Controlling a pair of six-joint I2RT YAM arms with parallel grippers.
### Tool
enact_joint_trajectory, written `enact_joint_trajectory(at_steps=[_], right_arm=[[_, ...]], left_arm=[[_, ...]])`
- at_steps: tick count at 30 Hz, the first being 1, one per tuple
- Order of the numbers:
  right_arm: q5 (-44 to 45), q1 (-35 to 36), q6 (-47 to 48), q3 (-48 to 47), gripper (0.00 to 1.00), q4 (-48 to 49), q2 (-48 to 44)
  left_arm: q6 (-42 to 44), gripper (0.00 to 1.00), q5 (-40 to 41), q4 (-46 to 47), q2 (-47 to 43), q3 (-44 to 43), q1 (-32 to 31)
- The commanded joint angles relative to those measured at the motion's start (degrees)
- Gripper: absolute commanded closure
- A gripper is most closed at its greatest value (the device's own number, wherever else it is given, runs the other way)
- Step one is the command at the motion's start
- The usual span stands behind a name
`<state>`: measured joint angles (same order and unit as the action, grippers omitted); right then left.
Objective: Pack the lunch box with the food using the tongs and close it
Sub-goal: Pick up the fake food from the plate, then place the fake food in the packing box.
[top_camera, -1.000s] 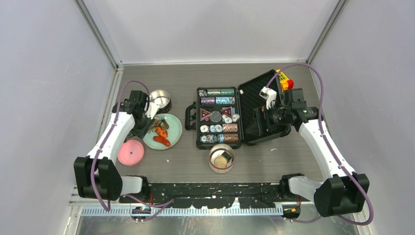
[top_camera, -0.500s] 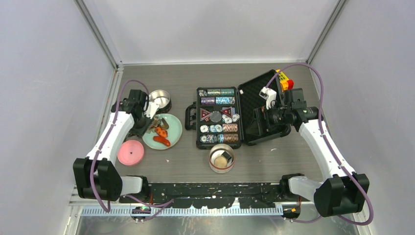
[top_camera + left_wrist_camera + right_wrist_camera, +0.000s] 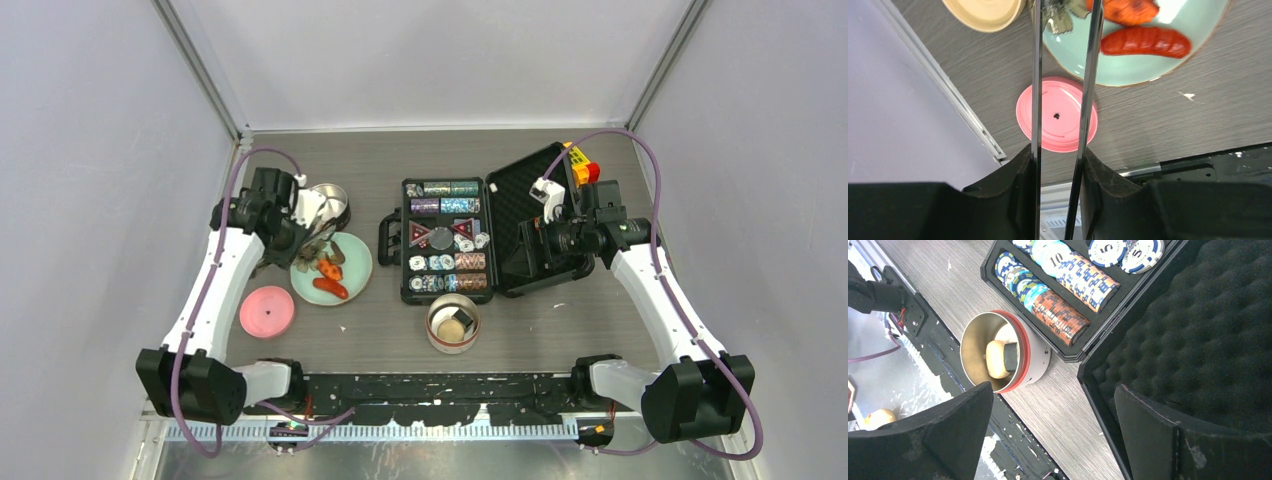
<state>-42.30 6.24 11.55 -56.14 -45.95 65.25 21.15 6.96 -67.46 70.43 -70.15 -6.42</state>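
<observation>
The tongs [image 3: 1037, 100] are sitting clamped between the left fingers [image 3: 1015, 172], which are squeezing both blades from the outside. The two blades are running close together without touching, passing above the pink lid [image 3: 1057, 132] and reaching towards the near rim of the mint-green plate [image 3: 1128, 67]. Their tips are getting lost at the edge of the wrist view, so I cannot tell what they are touching. A red sausage and an orange chicken wing are lying on the plate. The pink lid is lying flat on the tabletop [image 3: 560, 330] just beside the plate, and the cream lid [image 3: 985, 10] is lying on the plate's other side. In the top view the steel tub [image 3: 327, 203] is standing open just behind the plate, close to the left wrist. The pale tub [image 3: 1035, 365] is standing open well apart from these, just in front of the black poker-chip case [image 3: 515, 205], and is holding a tan disc [image 3: 995, 358] and a dark block [image 3: 1010, 356]. The right fingers [image 3: 948, 440] are spread wide, grasping nothing, hanging over the case's open foam lid
</observation>
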Motion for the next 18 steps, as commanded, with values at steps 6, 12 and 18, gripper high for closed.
enact_joint_trajectory(at_steps=[6,12,18], right_arm=[[-1.09,-0.26,0.66,-1.34,0.05,0.25,-0.65],[-0.74,-0.21,0.84,-1.26,0.05,0.22,-0.71],[-0.25,-0.22,0.89,-1.25,0.05,0.17,-0.49]], left_arm=[[-1.86,0.72,-10.05,-5.74,-3.4,-9.36,-15.37],[-0.22,0.73,-20.43,-8.49,-2.87,-10.02,-25.12],[1.49,0.73,-28.43,-12.3,0.99,-11.48,-30.67]])
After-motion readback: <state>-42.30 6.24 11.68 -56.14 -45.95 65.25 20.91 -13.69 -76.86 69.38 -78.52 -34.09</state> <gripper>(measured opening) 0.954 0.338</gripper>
